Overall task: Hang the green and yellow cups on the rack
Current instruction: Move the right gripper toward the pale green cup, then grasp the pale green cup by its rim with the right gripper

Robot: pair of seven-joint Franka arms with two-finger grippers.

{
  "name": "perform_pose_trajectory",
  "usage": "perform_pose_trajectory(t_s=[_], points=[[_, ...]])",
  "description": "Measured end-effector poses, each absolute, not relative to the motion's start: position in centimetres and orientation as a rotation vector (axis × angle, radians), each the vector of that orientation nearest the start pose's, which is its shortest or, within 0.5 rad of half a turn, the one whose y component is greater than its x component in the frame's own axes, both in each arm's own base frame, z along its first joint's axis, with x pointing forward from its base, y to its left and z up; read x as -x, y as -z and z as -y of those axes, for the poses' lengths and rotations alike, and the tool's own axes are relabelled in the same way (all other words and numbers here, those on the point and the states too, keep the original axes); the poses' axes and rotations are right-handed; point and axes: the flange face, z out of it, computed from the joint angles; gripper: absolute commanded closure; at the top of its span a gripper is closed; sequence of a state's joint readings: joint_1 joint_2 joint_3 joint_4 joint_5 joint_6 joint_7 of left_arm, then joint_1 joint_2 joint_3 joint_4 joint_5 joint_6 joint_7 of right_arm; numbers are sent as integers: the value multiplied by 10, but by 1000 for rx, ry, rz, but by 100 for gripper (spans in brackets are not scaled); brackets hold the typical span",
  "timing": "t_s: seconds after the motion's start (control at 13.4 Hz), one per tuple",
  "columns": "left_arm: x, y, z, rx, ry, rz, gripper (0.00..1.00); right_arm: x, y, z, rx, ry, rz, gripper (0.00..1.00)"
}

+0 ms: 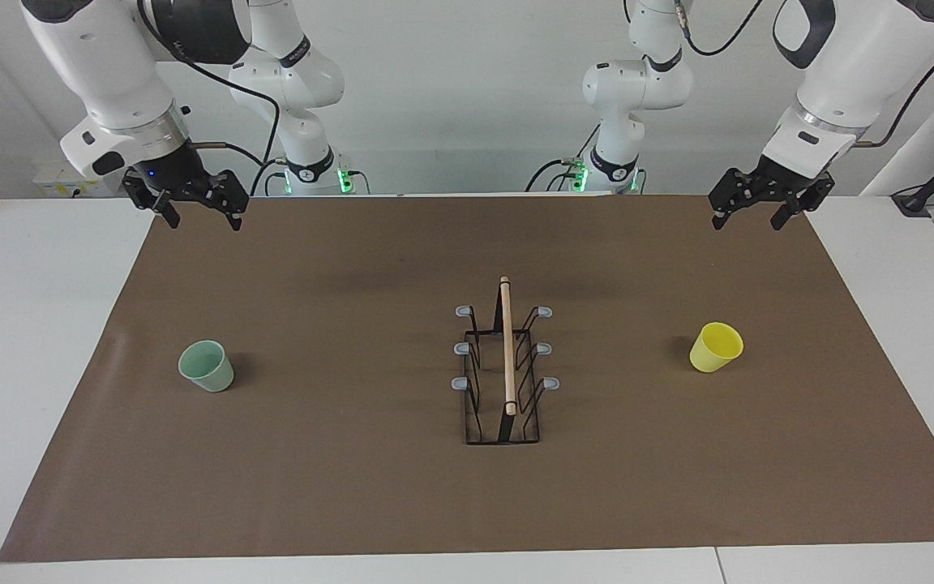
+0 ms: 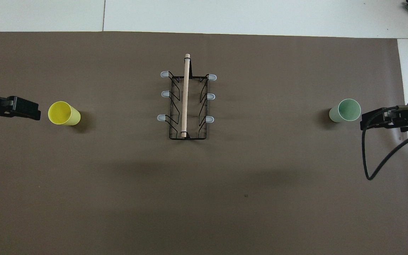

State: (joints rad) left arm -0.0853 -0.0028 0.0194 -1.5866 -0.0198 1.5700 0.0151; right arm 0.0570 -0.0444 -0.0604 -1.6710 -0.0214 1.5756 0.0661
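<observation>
relation: yellow cup (image 1: 715, 346) stands under our left gripper (image 1: 765, 208), green cup (image 1: 206, 366) under our right gripper (image 1: 195, 203), rack (image 1: 504, 371) between them, rod along the table depth | jaws: both open, empty, raised | look: both cups upright, mouths up, prongs bare

Upright green cup (image 1: 207, 366), yellow cup (image 1: 715, 347) flanking rack (image 1: 504, 369)

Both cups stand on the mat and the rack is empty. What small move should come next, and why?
Probably lower the open left gripper toward the yellow cup: it stands upright at that arm's end, untouched, and every prong of the rack is free.
</observation>
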Motion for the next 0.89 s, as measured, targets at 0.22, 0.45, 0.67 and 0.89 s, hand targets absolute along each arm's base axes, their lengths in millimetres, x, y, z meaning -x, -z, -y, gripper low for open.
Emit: perform_pose_trajectory(t_s=[0.22, 0.45, 0.67, 0.89], points=[[-552, -619, 39, 3158, -23, -128, 0, -539, -602, 8, 3158, -81, -118, 0], [-552, -619, 39, 3158, -23, -128, 0, -539, -601, 7, 3158, -82, -115, 0], [-552, -619, 39, 3158, -23, -128, 0, -548, -595, 4, 3161, -22, -104, 0], [-552, -619, 39, 3158, -23, -128, 0, -594, -542, 11, 3190, 0, -114, 0]])
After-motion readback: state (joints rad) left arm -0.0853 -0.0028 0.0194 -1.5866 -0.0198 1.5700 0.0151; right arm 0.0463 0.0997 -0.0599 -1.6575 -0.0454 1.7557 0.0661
